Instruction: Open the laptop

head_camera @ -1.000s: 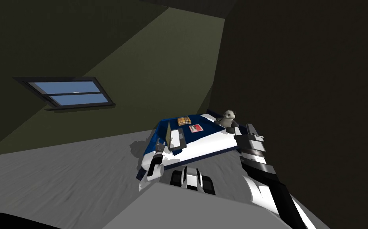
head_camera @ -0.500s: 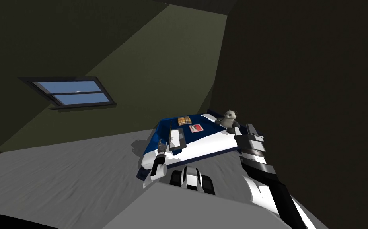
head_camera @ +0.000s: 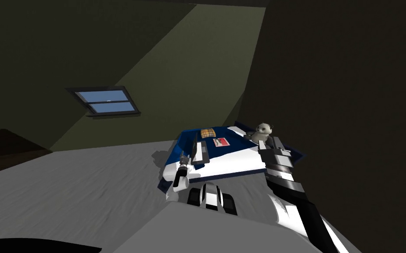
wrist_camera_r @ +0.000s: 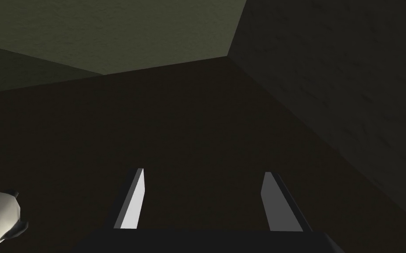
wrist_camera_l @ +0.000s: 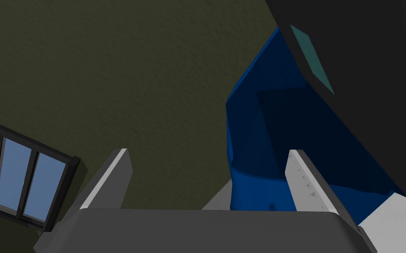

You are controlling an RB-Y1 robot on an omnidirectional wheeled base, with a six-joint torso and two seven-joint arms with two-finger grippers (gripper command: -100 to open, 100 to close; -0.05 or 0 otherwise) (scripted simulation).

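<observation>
Bed point(head_camera: 237, 162) — laptop point(head_camera: 199, 153), plaid cushion point(head_camera: 207, 133), card point(head_camera: 220, 142), panda point(head_camera: 263, 131)

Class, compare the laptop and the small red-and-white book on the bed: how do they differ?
The laptop has its lid raised; the book lies flat. The laptop is grey and dark, the book red and white. The laptop is larger and sits nearer the left claw. Both rest on the bed.

Upright laptop lid point(head_camera: 194, 148) close beside left claw point(head_camera: 182, 155), above bed point(head_camera: 237, 162) edge.
</observation>
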